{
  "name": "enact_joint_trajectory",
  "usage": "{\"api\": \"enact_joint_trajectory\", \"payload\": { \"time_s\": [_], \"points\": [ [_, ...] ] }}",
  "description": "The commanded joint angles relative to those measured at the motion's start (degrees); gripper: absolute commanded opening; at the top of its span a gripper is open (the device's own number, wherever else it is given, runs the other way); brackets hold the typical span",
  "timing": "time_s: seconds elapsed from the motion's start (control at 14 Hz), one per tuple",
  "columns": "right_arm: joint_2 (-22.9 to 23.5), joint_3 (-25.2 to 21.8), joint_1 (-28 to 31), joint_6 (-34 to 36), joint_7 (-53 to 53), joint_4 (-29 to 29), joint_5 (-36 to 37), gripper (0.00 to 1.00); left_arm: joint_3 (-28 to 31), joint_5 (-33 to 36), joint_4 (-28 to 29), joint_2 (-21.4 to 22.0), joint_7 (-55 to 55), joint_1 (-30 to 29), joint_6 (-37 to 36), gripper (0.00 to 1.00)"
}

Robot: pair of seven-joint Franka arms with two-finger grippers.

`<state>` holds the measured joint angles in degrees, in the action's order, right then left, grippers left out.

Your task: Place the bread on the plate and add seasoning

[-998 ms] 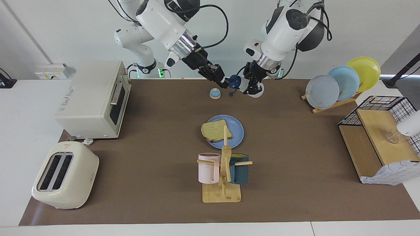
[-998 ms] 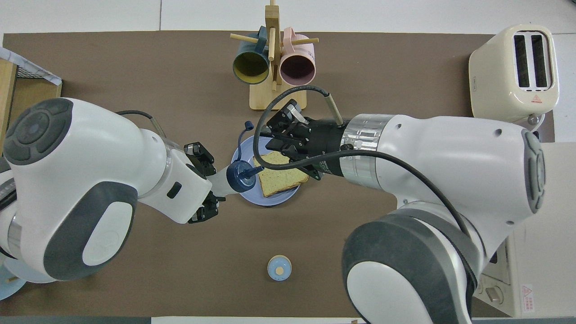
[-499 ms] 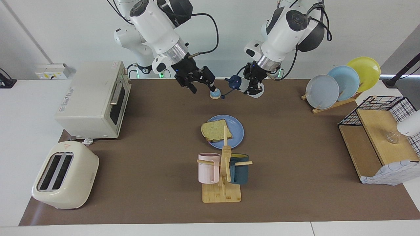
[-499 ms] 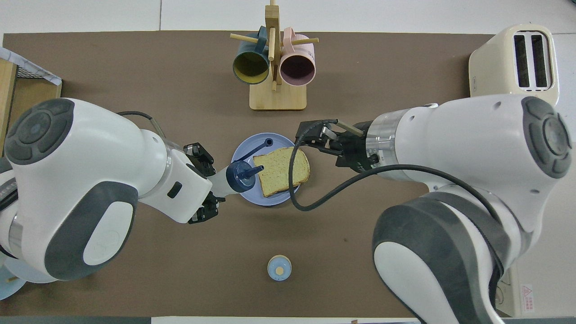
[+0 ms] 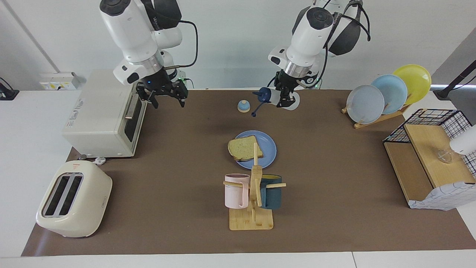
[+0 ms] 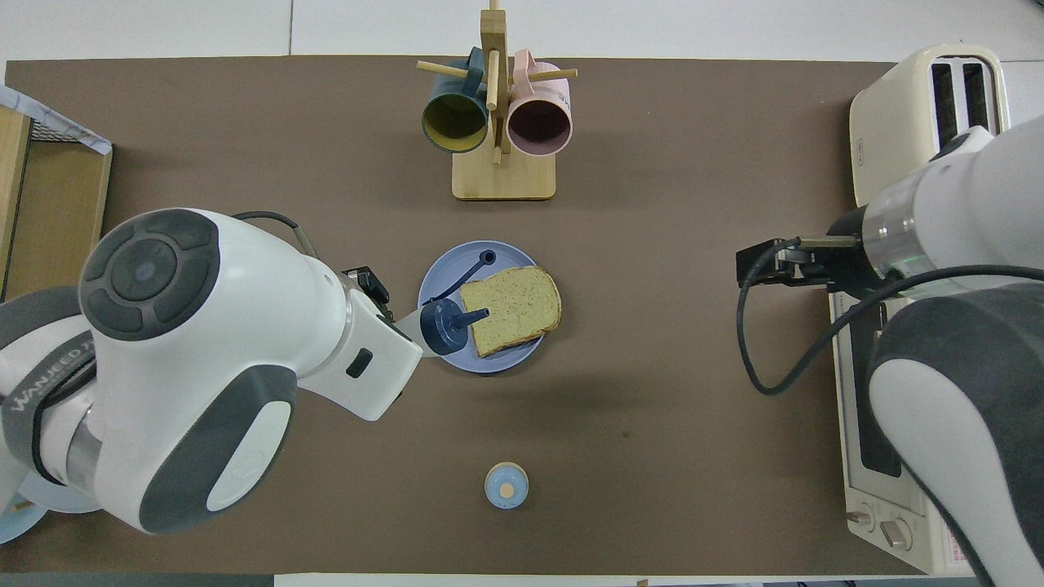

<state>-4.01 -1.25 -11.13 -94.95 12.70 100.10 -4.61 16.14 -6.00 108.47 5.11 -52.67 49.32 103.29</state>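
The bread (image 5: 244, 148) lies flat on the blue plate (image 5: 268, 147) at the table's middle. My left gripper (image 5: 284, 98) is shut on the seasoning (image 5: 274, 97), a white bottle held tilted in the air with its navy cap (image 5: 263, 95) pointing toward the right arm's end. Its small lid (image 5: 254, 112) hangs open on a tether. In the overhead view the cap (image 6: 443, 324) covers the plate (image 6: 489, 364) edge, with the spout over the bread (image 6: 518, 303). My right gripper (image 5: 166, 97) is open and holds nothing, up in the air beside the toaster oven (image 5: 106, 115).
A small blue bell (image 5: 243, 106) stands nearer to the robots than the plate. A mug rack (image 5: 253, 197) with two mugs stands farther out. A toaster (image 5: 74, 199) sits at the right arm's end; a plate rack (image 5: 386, 93) and wooden shelf (image 5: 427, 156) at the left arm's end.
My right gripper opened, let go of the bottle's lid and swung away to the toaster oven. The lid now dangles open. The left gripper still grips the bottle, tilted a little more.
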Motion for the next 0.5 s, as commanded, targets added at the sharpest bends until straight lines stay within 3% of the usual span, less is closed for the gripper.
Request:
{"api": "enact_joint_trajectory", "payload": {
  "time_s": [0.0, 0.43],
  "points": [
    [-1.17, 0.28, 2.16, 4.76, -2.59, -1.66, 5.48, 1.0, 0.12, 4.06, 0.42, 0.78, 1.43, 0.69, -1.08, 0.0],
    [0.06, 0.02, 7.52, 6.54, -9.01, -3.59, 6.28, 1.0, -0.84, 10.65, 0.6, -0.88, 2.39, 2.0, -1.43, 0.0]
  ]
}}
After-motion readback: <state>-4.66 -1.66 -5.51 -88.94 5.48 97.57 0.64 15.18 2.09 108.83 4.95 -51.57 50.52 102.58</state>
